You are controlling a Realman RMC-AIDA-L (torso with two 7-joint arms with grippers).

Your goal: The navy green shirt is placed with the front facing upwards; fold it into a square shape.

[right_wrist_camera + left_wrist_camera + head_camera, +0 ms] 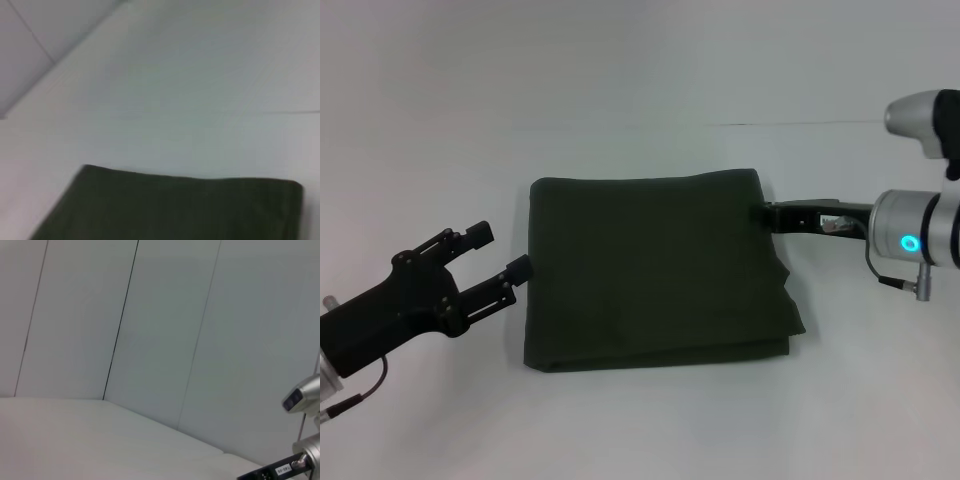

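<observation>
shirt: navy green shirt [660, 268] lies mid-table, already a near-square stack, plain side up; right edge a bit ragged.
L grip: left gripper [498, 253] just beside shirt's left edge, fingers spread, holding nothing.
R grip: right gripper [767, 213] at far right corner; can't tell if pinching.
step, judged: final tidy; square the right edge w/o dragging the layers.
surface: white table [640, 80], smooth.
room: pale panelled wall [160, 315] behind.
</observation>
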